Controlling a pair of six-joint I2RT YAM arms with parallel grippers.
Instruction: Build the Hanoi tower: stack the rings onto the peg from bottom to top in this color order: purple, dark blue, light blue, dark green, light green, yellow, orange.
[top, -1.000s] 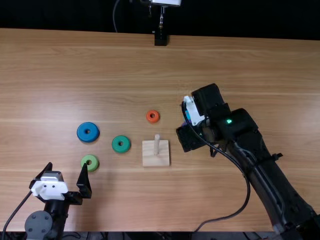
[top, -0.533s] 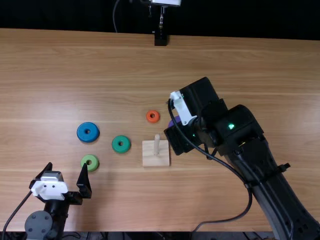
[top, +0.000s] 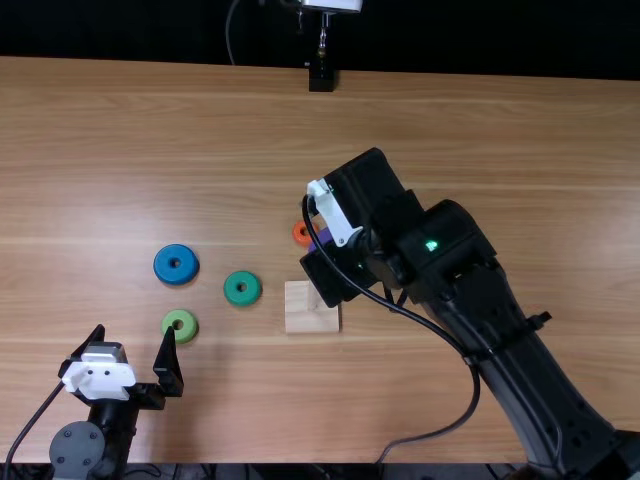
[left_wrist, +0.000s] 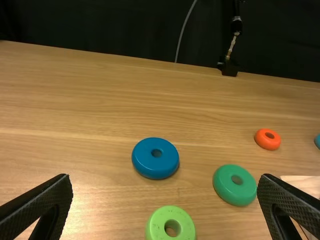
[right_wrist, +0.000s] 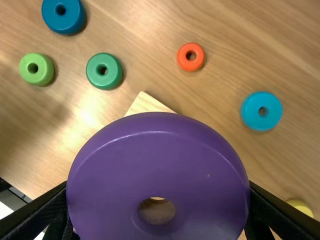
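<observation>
Right gripper (right_wrist: 158, 186) has the purple ring (right_wrist: 150, 167) pinched between its fingers, beside/above the base (top: 312, 320). Main risk: hole off the peg axis (top view mostly hides the peg), so lowering jams the ring on the tip, twists it in grip or shoves the base. Left gripper (top: 136, 330): fingers apart, empty.

Darker grain streaks the light brown wooden table (top: 200, 150), the square wooden base (top: 310, 320) is pale beige, and 7 round rings are plain-coloured: purple ring (right_wrist: 157, 160), dark blue ring (left_wrist: 156, 167), light blue ring (right_wrist: 261, 121), dark green ring (left_wrist: 235, 193), light green ring (right_wrist: 42, 72), yellow ring (right_wrist: 301, 207) and orange ring (right_wrist: 190, 65).
</observation>
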